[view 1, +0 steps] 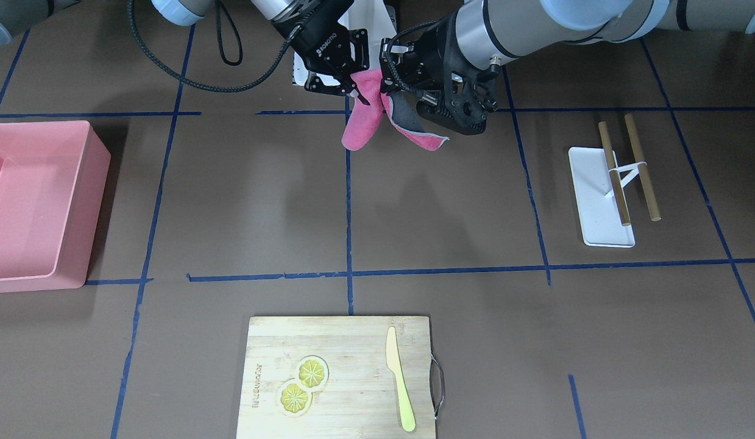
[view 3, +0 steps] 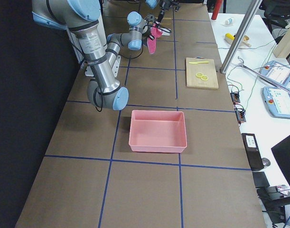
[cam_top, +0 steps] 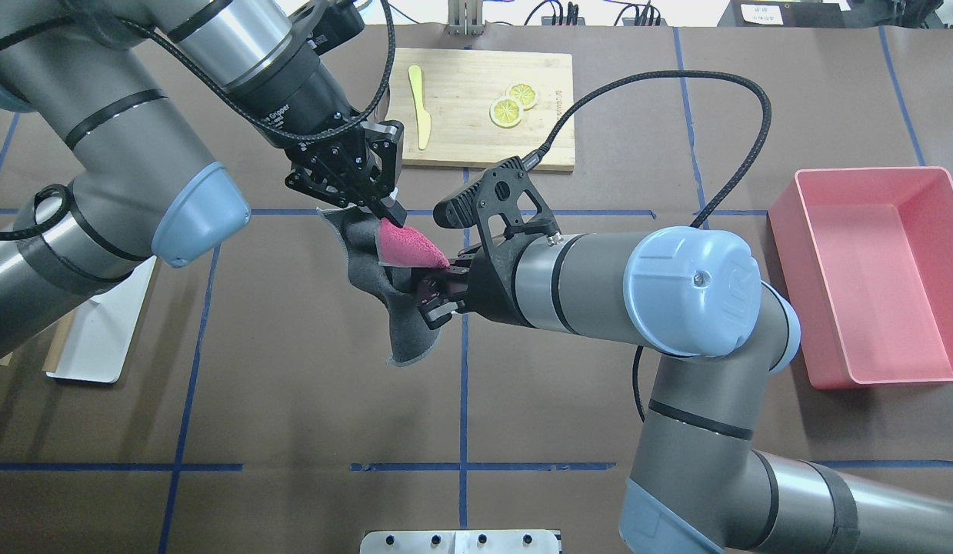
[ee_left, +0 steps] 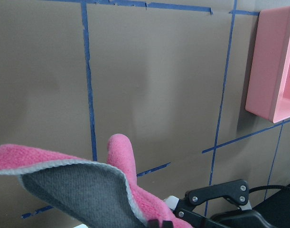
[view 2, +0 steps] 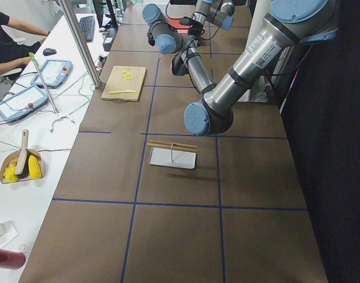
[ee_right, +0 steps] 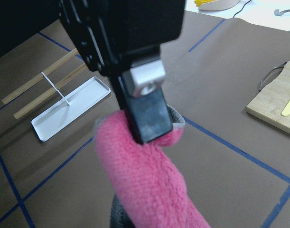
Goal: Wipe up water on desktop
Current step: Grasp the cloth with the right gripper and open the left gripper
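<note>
**Two grippers are sharing one cloth in the air**

The left gripper (cam_top: pixel 382 209) and the right gripper (cam_top: pixel 434 298) are both pinching the same pink-and-grey cloth (cam_top: pixel 405 250). It is hanging above the desktop (cam_top: pixel 291 369), on the robot's side of the cutting board (cam_top: pixel 461 131).

The risk, I think, is lying in the shared grip. If the arms are pulling apart, or one is letting go too early, the cloth may slip out and drop. I am seeing no wet patch, so the wiping may miss the water.

The matte brown surface is carrying blue tape lines. A pink tub (cam_top: pixel 868 277) is standing to the robot's right of the board and a white tray (cam_top: pixel 99 338) to its left. Beyond the board an operator (view 2: pixel 0 26) is sitting at a white bench (view 2: pixel 44 200).
</note>
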